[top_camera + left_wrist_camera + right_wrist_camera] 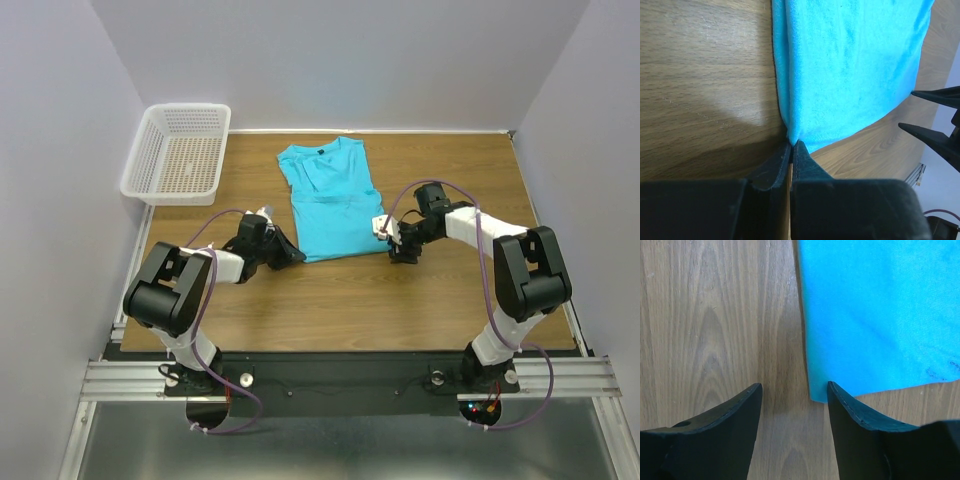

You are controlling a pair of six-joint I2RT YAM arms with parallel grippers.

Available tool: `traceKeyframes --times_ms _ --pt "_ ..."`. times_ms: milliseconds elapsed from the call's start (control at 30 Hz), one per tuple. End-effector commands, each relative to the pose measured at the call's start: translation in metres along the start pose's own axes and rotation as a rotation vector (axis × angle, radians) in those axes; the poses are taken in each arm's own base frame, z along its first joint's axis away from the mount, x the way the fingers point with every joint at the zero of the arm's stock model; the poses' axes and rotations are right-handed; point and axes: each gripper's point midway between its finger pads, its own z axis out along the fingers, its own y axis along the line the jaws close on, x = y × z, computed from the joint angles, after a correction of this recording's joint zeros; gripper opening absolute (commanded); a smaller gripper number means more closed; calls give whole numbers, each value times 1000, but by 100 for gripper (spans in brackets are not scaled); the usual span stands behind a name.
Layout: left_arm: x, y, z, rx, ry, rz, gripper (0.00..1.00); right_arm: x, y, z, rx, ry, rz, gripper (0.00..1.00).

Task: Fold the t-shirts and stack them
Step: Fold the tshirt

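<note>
A turquoise t-shirt [330, 205] lies spread out on the wooden table, collar toward the back wall. My left gripper [297, 257] is at its near left corner. In the left wrist view the jaws [792, 145] are pinched together on the tip of the cloth [850, 65]. My right gripper [393, 250] sits at the near right corner. In the right wrist view it stands open [794, 386], one finger [840, 400] over the shirt's corner [880, 315] and the other on bare wood. Its fingers also show at the right edge of the left wrist view [906, 109].
A white mesh basket [180, 150] stands at the back left of the table [350, 300]. White walls close in the table on the left, right and back. Both arm bases sit on the rail at the near edge.
</note>
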Motion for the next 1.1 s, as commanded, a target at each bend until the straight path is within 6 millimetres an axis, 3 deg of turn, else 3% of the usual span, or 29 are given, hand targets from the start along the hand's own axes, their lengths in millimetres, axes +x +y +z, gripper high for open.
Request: traceKeyframes --times_ms 0,300,500,800,967,1067 --pt "-4 -9 -1 30 -14 35 1 -6 -17 -6 38 -21 -23 59" --pt "1 -11 -2 51 6 46 0 6 -14 -4 29 -7 -3 57" --pt "3 -14 -2 65 16 40 0 1 -19 1 21 -38 2 56" --pt "4 -19 0 79 25 45 0 9 -23 7 26 -19 47 56" --pt "5 -18 -1 80 29 45 0 22 -19 11 22 25 78 48" --pt "5 -19 -1 81 27 45 0 31 -15 13 16 54 97 32"
